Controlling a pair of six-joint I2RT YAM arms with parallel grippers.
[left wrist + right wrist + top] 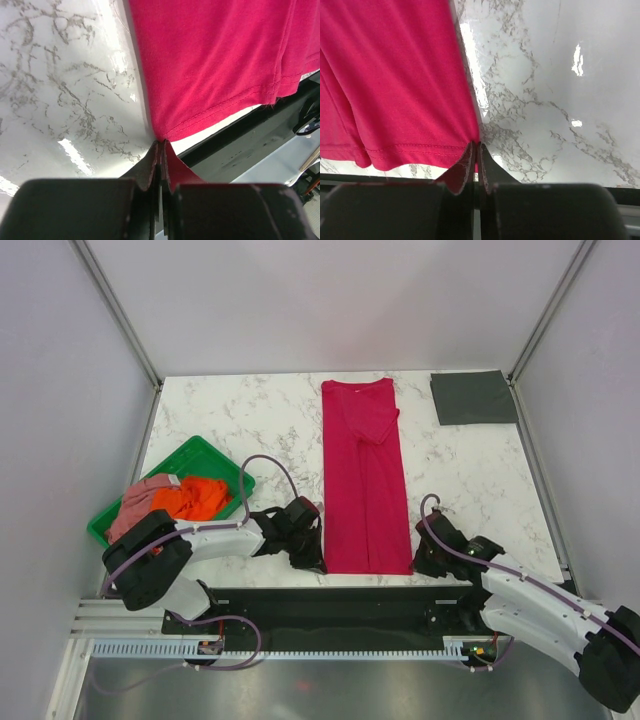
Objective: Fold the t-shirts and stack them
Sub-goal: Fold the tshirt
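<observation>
Both arms low, left hand [161, 146] and right hand [476, 146] each pinched on a near corner of the red t-shirt [365, 480]; gripped cloth barely shows.

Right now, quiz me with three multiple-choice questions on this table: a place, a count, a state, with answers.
1. Where does the dark grey t-shirt lie on the table? A far right corner; B near left corner; C centre.
2. How many t-shirts are in the green tray? A none; B two; C four.
3. How are the left gripper and right gripper? A both open; B both shut on the red t-shirt's near hem corners; C only one shut.
Answers: A, it lies folded there; B, a pink t-shirt and an orange t-shirt show; B, each wrist view shows cloth pinched.
</observation>
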